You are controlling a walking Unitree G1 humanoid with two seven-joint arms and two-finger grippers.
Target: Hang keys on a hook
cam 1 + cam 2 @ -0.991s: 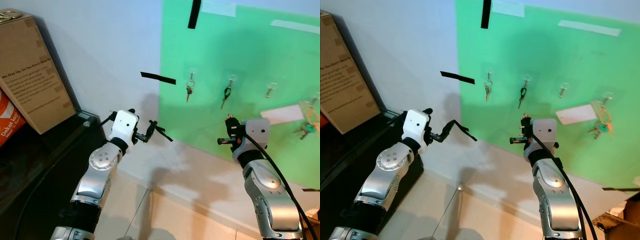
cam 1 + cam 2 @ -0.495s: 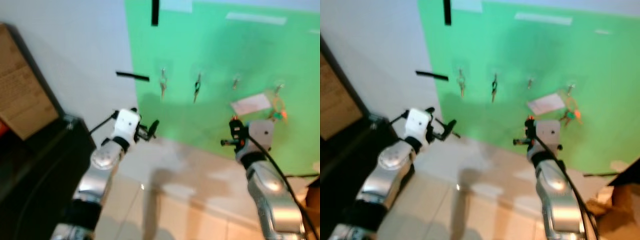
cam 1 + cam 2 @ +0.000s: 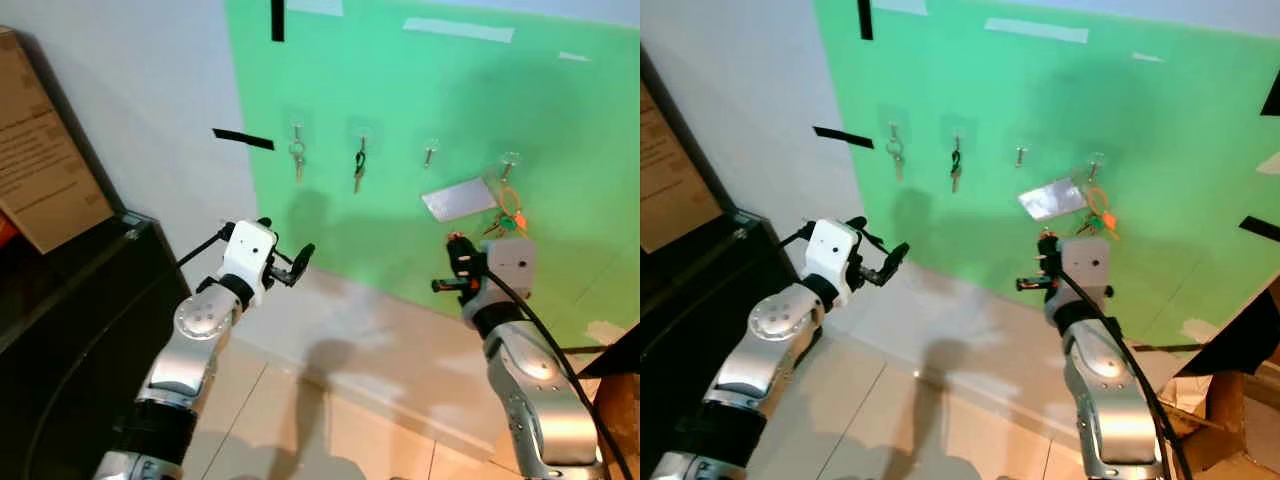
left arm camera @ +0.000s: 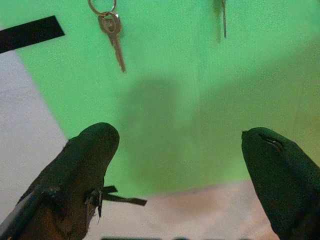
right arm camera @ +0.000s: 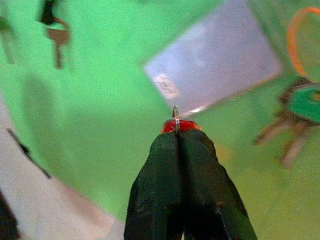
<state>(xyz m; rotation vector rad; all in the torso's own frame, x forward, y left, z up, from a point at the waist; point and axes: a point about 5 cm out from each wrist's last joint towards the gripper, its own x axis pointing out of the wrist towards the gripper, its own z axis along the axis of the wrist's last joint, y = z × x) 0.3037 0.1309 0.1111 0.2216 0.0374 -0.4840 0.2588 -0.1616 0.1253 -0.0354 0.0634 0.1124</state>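
Note:
A green board [image 3: 420, 90] on the wall carries a row of clear hooks. A silver key [image 3: 297, 158] hangs on the leftmost hook and a dark key [image 3: 358, 172] on the second. The third hook [image 3: 430, 150] shows a small metal piece. An orange ring with a green-tagged key bunch [image 3: 508, 215] hangs on the fourth. My right gripper [image 3: 455, 245] is raised below the white card [image 3: 458, 198], shut on a key ring [image 5: 176, 112] with a red tag [image 5: 178, 125]. My left gripper [image 3: 298, 262] is open and holds nothing, below the silver key [image 4: 114, 35].
A cardboard box [image 3: 40, 160] stands on a black cabinet [image 3: 60, 330] at the left. Black tape strips [image 3: 243, 139] sit on the wall and board. Pale tiled floor [image 3: 330, 420] lies below. Another cardboard box [image 3: 1230, 420] is at the lower right.
The whole picture has shifted, so the camera moved: the board now sits further left and looks smaller. Both arms keep the same raised pose; the right gripper stays shut on the key ring.

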